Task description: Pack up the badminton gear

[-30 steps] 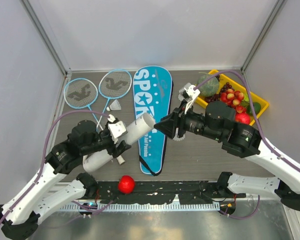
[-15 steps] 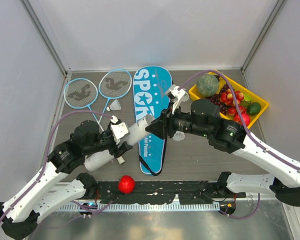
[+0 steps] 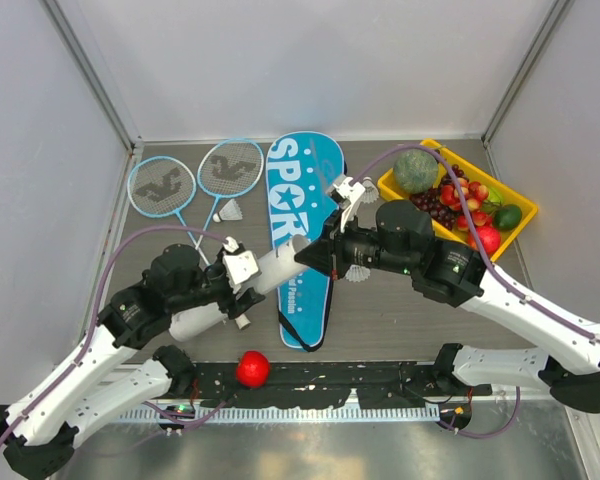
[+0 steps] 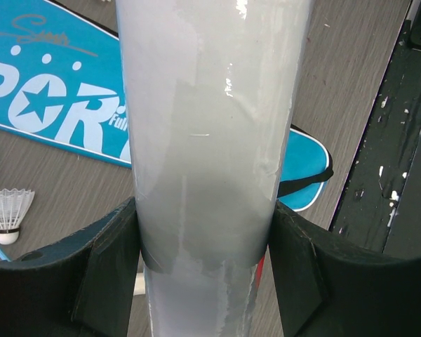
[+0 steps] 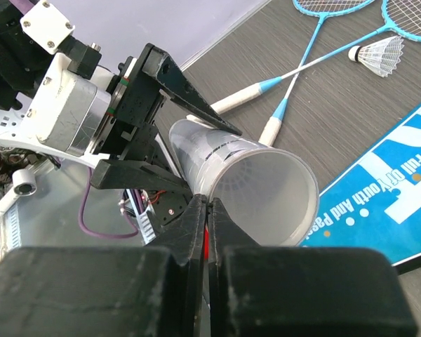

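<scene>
My left claw (image 4: 203,235) clamps the white plastic tube (image 4: 210,105) tilted, mouth offered to my right claw (image 5: 207,210), pinched shut on its rim.

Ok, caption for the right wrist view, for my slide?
Shut right gripper pinching the rim at the open mouth of the white tube held by the left gripper, rackets and a shuttlecock lying beyond.

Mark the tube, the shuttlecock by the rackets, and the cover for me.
tube (image 4: 207,140), left wrist view, on its white wall.
shuttlecock (image 5: 380,55), right wrist view, on its feather skirt.
cover (image 3: 305,175), top view, on its upper blue face.
</scene>
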{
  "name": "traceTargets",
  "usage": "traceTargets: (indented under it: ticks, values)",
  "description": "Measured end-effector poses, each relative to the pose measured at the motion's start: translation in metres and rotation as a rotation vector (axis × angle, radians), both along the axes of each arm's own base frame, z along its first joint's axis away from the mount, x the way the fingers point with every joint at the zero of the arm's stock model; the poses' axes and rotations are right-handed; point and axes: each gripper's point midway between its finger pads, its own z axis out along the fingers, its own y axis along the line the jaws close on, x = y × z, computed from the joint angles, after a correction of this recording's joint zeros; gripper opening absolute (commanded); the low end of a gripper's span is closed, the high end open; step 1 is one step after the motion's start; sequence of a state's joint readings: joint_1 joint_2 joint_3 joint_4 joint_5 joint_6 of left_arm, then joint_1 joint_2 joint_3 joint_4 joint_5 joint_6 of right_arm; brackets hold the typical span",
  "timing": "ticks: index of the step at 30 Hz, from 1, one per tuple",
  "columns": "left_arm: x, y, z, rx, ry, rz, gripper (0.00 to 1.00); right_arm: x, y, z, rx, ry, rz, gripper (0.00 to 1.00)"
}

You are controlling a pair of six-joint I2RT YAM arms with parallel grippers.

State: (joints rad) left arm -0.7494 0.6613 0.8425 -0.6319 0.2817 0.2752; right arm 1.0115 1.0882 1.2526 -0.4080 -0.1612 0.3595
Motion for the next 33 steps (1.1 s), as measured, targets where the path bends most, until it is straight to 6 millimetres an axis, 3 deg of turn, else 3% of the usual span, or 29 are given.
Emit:
traceTargets:
  ticks: [33]
  values:
    - [0.009,-0.01,0.014,-0.017,-0.133,-0.052,0.38,-0.002,-0.03,0.002,0.033,-0.001,0.05,0.05]
